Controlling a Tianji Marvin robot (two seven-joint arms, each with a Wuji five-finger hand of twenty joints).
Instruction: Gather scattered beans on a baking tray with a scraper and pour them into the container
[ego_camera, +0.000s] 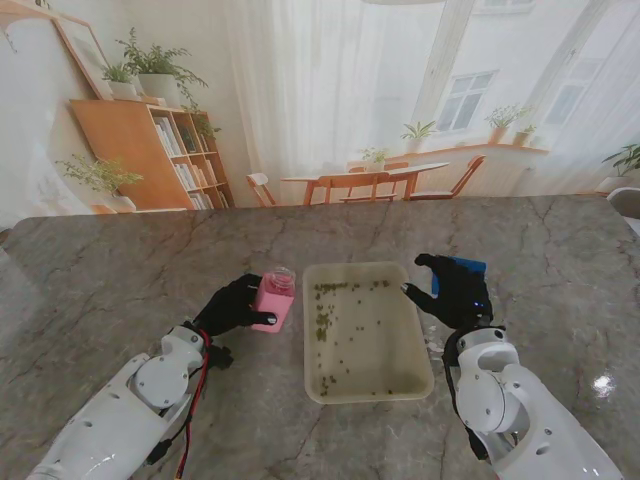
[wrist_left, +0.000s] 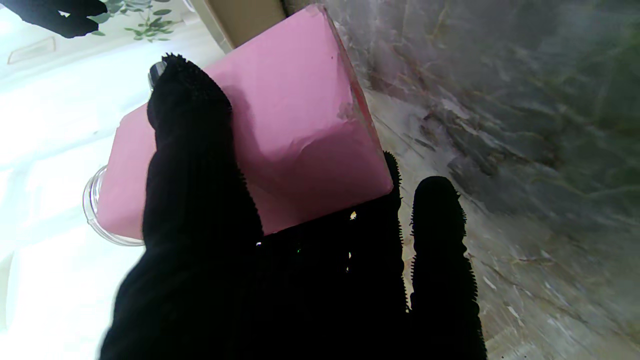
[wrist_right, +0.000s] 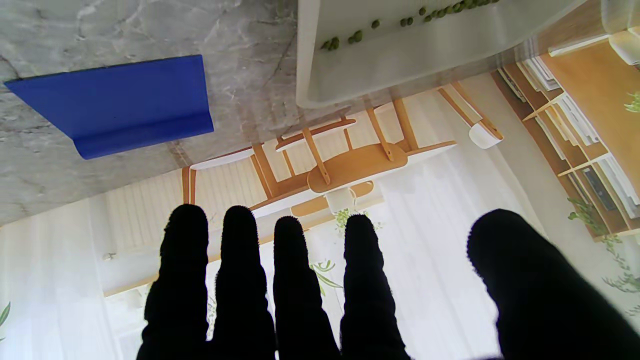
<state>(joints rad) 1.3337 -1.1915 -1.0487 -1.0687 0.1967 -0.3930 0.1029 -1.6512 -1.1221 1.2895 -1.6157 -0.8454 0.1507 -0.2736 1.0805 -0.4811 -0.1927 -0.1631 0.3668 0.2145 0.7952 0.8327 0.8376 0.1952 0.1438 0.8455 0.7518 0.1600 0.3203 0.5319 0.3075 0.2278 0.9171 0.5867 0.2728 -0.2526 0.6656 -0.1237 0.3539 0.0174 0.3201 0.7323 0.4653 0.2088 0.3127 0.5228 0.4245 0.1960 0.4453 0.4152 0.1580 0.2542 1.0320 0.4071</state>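
Beans (ego_camera: 335, 310) lie scattered in the cream baking tray (ego_camera: 420, 372) at the centre of the stand view, a loose line along its upper edge and stragglers toward the lower left; none are gathered yet. Just left of the tray, our left hand (ego_camera: 232, 306) is wrapped around the pink container (ego_camera: 273, 298), thumb across its side in the wrist view, the clear rim showing past the pink label. At the tray's upper right, our right hand (ego_camera: 452, 290) hovers with its fingers (wrist_right: 240, 280) spread and nothing in them. The blue scraper (ego_camera: 465, 267) lies flat on the marble table (ego_camera: 100, 290) just beyond those fingers, partly hidden by them in the stand view and apart from the tray.

We judge that we are at the opening step: fetching the scraper. The next move calls for bringing the right hand onto its thicker rolled edge and closing there, so the thin blade stays free to sweep the tray floor.
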